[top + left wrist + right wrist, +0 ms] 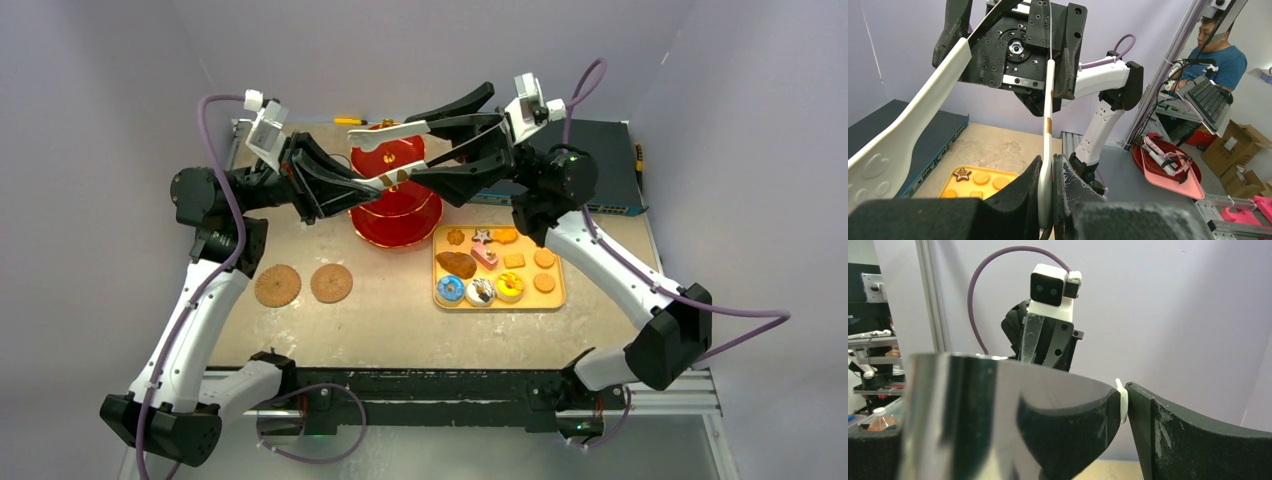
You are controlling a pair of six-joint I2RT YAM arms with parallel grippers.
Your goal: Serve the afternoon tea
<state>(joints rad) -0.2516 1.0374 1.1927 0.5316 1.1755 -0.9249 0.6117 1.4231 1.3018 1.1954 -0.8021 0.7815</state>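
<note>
1. Overhead, both arms met above the red three-tier stand [400, 225], which stood at the back of the surface [390, 330], just beside the yellow tray [500, 303] of pastries [490, 265].
2. The left end effector [372, 182] was clenched on one arm of the white tongs [385, 130]. The right end effector [415, 148] was spread wide, with both arms of the tongs lying along the insides of its fingers.
3. The step in hand appeared to be seating the tongs in the right end effector. Doing it well would call for the left to hold its pinch until both arms sat square against the right fingers. It should then let go cleanly, with the tips kept above the stand's top.
4. No mug showed in any view. The arms covered some of the stand's tiers, but what showed of them looked empty. Two brown discs [278, 285] on the surface could have been biscuits or mats.
</note>
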